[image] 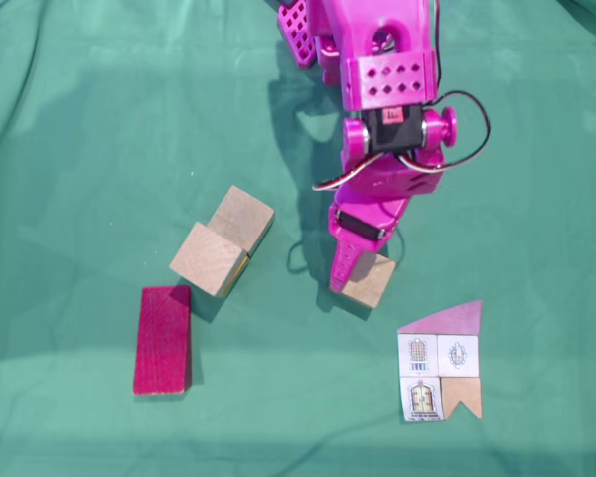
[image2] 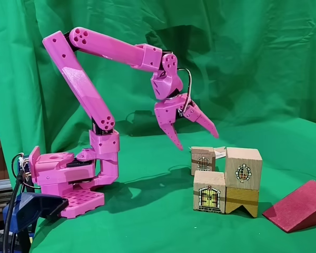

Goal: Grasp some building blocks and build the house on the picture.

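My pink gripper (image: 358,272) (image2: 197,140) hangs open just over a light wooden cube (image: 370,282) (image2: 203,160) with a window drawing, its jaws spread and holding nothing. To the left in the overhead fixed view lie two more cubes: one (image: 242,218) (image2: 209,191) bears a door drawing, the other (image: 209,259) (image2: 243,167) rests on a tan block (image2: 241,201). The dark-red slab (image: 162,341) (image2: 298,205) lies beside them and looks wedge-shaped from the side. The picture (image: 441,363) of the house lies flat at the lower right of the overhead fixed view.
Green cloth (image: 79,119) covers the table and hangs as a backdrop. The arm's base (image2: 68,179) stands at the left in the side fixed view, with a blue clamp (image2: 26,208) by it. Open cloth lies between the cube under the gripper and the other blocks.
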